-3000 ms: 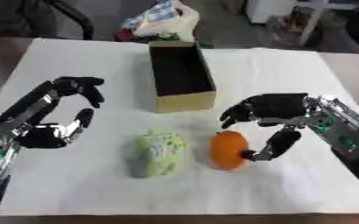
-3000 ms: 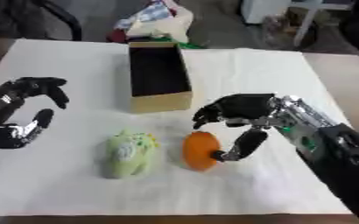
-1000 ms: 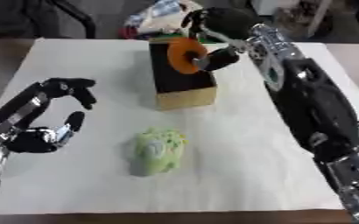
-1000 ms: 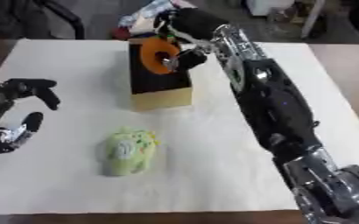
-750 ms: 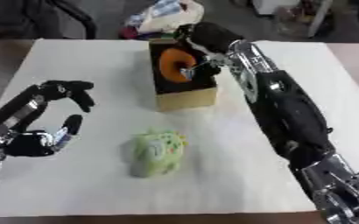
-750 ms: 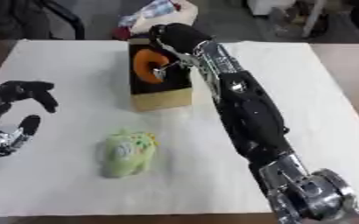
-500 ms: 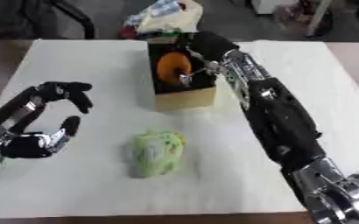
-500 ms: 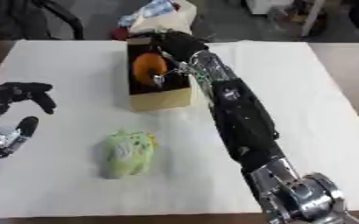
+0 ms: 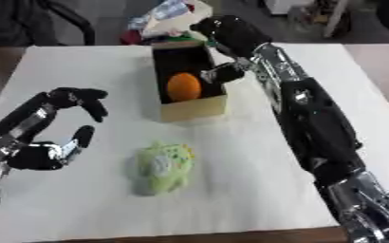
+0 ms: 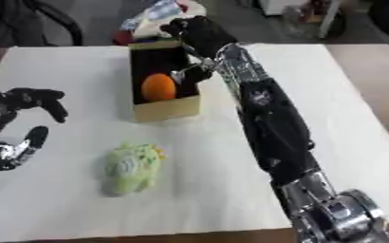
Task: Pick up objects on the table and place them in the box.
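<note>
A tan cardboard box [image 9: 194,108] with a dark inside stands at the far middle of the white table [image 9: 256,190]. An orange round object [image 9: 184,87] lies inside it, near the front wall. My right hand [image 9: 231,34] hovers over the box's far right rim, open, the thumb [image 9: 221,74] pointing left just right of the orange object. A pale green plush toy [image 9: 164,165] lies on the table in front of the box. My left hand [image 9: 55,124] hangs at the left, fingers relaxed and holding nothing, well left of the toy.
Behind the box, at the table's far edge, sits a heap of bags and cloth [image 9: 166,15]. A dark chair [image 9: 32,19] stands beyond the far left corner. My right arm [image 9: 314,123] stretches across the table's right half.
My right hand has carried the orange object from the table over the box, lowered it inside and let it go. The toy and my left hand have stayed put.
</note>
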